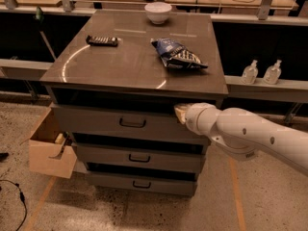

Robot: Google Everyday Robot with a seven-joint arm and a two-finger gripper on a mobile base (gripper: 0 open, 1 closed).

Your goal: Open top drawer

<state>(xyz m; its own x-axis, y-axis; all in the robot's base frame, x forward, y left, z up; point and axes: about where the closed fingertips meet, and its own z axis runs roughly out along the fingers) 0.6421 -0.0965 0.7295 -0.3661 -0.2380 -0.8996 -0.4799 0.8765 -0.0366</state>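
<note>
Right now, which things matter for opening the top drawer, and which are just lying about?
Job: top drawer, its wire handle, claw at the drawer front's upper right.
Lying about: white bowl, dark remote-like object, blue bag, cardboard box, bottles, lower drawers.

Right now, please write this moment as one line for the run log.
task: open top drawer | gripper: at drawer front's upper right edge | handle: free, not grasped

Hand [180, 113] at upper right edge of top drawer [96, 121], arm [260, 137] cut off at right, gap [115, 100] above in shadow
</note>
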